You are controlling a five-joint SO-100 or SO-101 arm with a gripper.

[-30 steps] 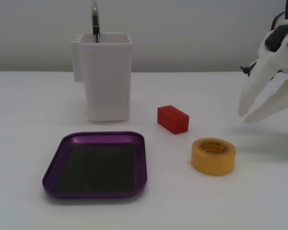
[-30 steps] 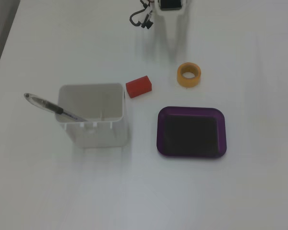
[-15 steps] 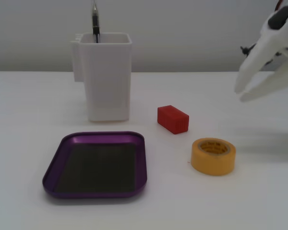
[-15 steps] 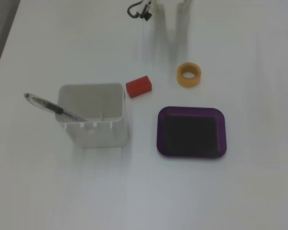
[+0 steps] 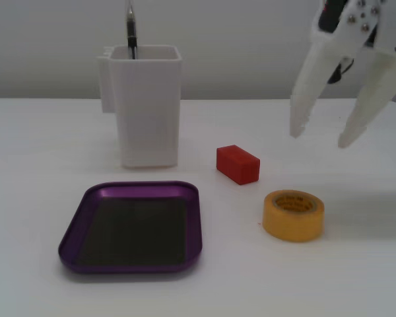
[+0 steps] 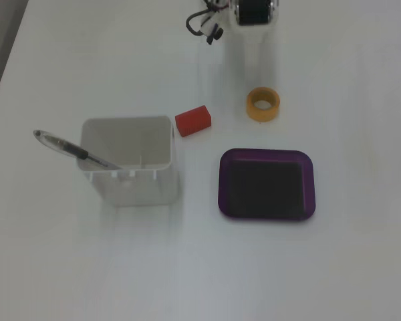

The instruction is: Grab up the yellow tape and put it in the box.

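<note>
Approach step: the white two-fingered claw [image 5: 320, 140] is held aloft, fingers spread and empty. The thick yellow tape roll [image 5: 294, 215] lies flat on the white worktop [image 5: 356, 277] below it; the shallow purple metal box [image 5: 133, 228] sits farther left. A descent over the roll is judged necessary next.

The yellow tape [image 5: 294, 215] is yellow-orange. The box [image 5: 195, 218] has a glossy purple rim and a dark bottom. A red block [image 5: 238, 164] and a white container [image 5: 146, 105] sit on the white table [image 5: 356, 277]. The gripper [image 5: 319, 135] is white.
</note>
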